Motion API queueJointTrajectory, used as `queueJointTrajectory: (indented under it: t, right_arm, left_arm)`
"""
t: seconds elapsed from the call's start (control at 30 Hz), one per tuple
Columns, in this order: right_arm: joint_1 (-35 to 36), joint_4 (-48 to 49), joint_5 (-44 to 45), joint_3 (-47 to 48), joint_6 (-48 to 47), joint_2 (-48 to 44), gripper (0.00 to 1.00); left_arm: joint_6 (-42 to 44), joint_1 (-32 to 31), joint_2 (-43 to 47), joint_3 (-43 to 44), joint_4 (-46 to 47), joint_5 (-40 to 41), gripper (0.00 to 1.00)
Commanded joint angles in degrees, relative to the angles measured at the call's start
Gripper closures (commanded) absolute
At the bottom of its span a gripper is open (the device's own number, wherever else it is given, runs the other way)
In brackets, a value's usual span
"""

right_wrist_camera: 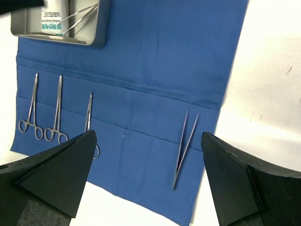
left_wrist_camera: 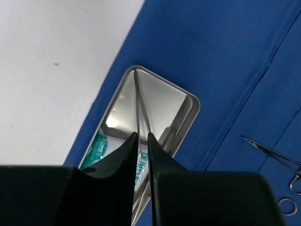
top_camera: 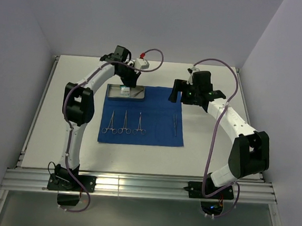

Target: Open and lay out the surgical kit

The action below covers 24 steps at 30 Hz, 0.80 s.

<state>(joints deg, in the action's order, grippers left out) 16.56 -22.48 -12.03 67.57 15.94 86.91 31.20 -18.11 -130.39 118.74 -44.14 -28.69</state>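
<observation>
The royal-blue cloth lies spread flat. On it rest three ring-handled clamps in a row and one pair of tweezers to the right. The steel tray sits at the cloth's far left corner and holds a white-green packet and slim steel instruments. My left gripper reaches down into the tray. Its jaws are drawn nearly together around the thin arms of tweezers lying over the packet. My right gripper hovers wide open above the cloth's right part, holding nothing.
The white tabletop surrounds the cloth, with grey walls on three sides. A metal rail runs along the near edge at the arm bases. A small white part with a red connector sits on my left wrist.
</observation>
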Motion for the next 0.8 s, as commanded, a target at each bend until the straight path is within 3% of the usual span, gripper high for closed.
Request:
queueJointTrajectory:
  t: [0.0, 0.23, 0.77]
  right_arm:
    - [-0.82, 0.77, -1.5, 1.95, -0.74, -0.25, 0.0]
    - [-1.7, 0.24, -3.17, 2.65, -0.48, 0.54, 0.0]
    - [-3.02, -0.81, -4.4, 3.27, 0.49, 2.21, 0.0]
  left_arm:
    - [3.6, -0.61, -1.62, 1.23, -1.74, 2.41, 0.82]
    - [2.9, -0.88, -3.03, 0.71, -0.6, 3.11, 0.73]
    - [3.08, -1.32, -5.32, 0.0, 1.16, 5.31, 0.67]
